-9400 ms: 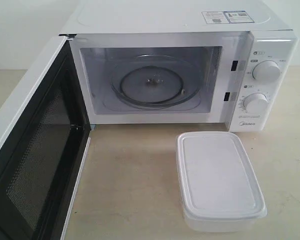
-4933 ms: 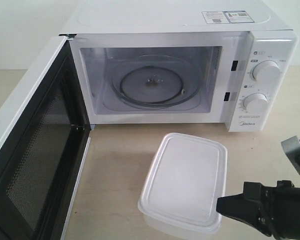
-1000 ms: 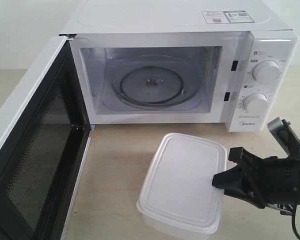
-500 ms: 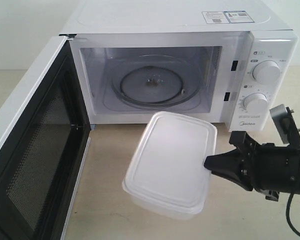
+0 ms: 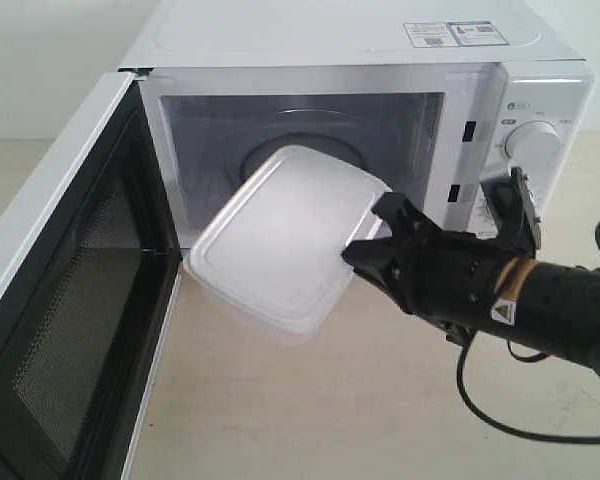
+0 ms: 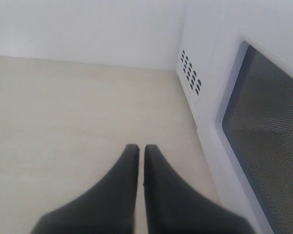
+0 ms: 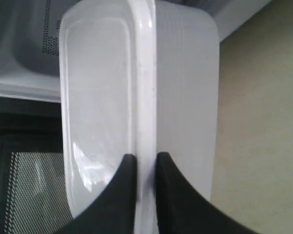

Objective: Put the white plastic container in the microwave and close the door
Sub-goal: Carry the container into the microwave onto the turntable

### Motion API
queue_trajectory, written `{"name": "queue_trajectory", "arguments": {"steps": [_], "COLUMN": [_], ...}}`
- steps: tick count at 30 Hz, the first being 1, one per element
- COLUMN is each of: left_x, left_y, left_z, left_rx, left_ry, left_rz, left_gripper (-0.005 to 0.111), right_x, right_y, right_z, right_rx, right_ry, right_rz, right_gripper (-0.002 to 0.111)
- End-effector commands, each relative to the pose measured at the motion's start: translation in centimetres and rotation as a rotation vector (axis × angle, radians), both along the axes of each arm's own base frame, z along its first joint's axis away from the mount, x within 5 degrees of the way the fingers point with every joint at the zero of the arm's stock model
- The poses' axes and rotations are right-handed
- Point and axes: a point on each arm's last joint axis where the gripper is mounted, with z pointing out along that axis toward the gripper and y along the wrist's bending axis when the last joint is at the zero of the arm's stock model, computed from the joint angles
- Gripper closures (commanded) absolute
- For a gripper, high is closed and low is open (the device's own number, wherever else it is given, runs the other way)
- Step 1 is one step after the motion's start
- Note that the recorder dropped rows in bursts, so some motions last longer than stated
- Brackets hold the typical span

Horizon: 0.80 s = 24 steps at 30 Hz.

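Exterior view: the step in hand was carrying the container [image 5: 278,232] into the microwave [image 5: 330,35]. The box hung clear of the table [image 5: 280,400], tilted, at the lower left of the cavity mouth and not yet inside. The right gripper [image 5: 360,252] reached in from the right and across the middle, its arm roughly level, pinching the box's near-right edge. The door [image 5: 65,300] stood wide open on the left. By my judgement the next move called for levelling the box, pushing it further in over the turntable, then letting go.

Left wrist view: the left gripper [image 6: 137,157] hung low over the table [image 6: 63,107], its jaws drawn together on nothing, just beside the door's [image 6: 263,136] outer face. It seemed placed to swing that door shut later.

Right wrist view: the right gripper [image 7: 142,163] had its jaws clamped on the container's [image 7: 183,73] rim, the lid to one side of the fingers and the body to the other. The cavity lay beyond.
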Motion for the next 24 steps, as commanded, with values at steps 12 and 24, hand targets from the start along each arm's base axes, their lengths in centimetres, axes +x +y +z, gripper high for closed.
{"name": "queue_trajectory", "arguments": {"steps": [12, 24], "left_x": [0.0, 0.0], "left_y": [0.0, 0.0], "left_z": [0.0, 0.0], "left_rx": [-0.006, -0.006], "left_ry": [-0.006, -0.006], "left_rz": [0.003, 0.003], "left_gripper": [0.102, 0.102], "right_x": [5.5, 6.0], "right_y": [2.0, 4.6], "right_z": [4.1, 1.0], "right_rx": [0.192, 0.245], "right_ry": [0.120, 0.052], "right_rz": [-0.339, -0.612], "right_gripper": [0.108, 0.108]}}
